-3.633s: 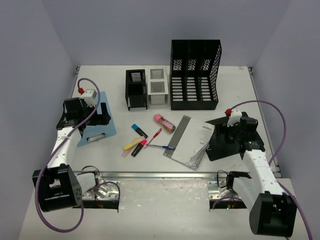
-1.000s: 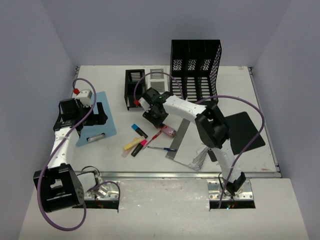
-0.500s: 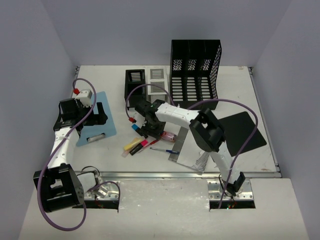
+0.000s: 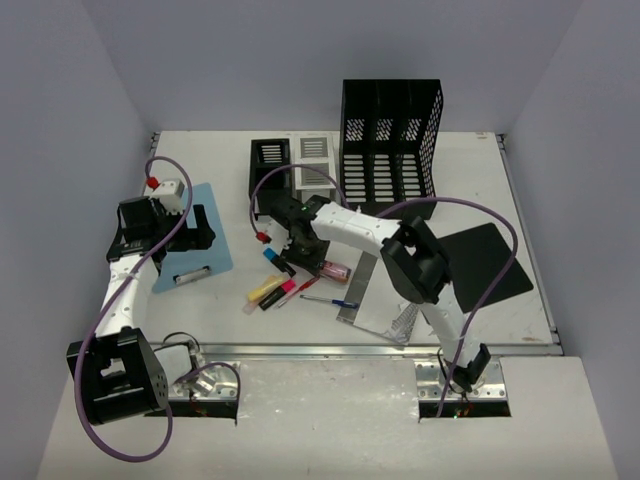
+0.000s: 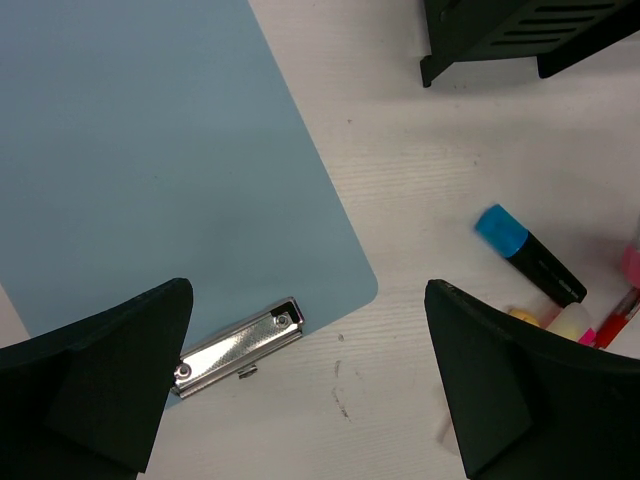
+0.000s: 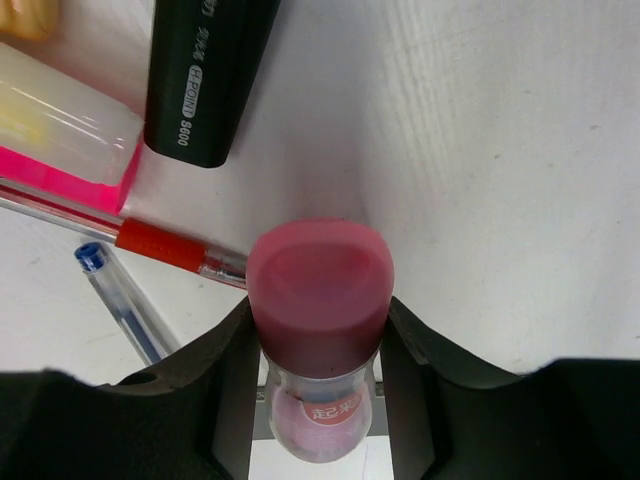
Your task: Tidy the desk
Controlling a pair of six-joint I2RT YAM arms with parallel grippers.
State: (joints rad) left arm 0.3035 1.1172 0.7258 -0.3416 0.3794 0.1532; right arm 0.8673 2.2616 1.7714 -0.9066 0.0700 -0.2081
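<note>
Right jaws clamped on pink tube, amid pens at centre of counter beneath me. Left jaws wide over clipboard. Step: tube pickup. Next, likely: lift clear, carry to black holder.

**Right arm stretched across to the pink bottle**

The right gripper is down at the pink bottle mid-desk, its arm crossing the spiral notebook. Just left lie highlighters, a red pen and a blue pen. The left gripper hangs over a blue clipboard at the left. At the far side stand a black magazine rack, a black pen holder and a white one. A black mat lies at the right.
</note>
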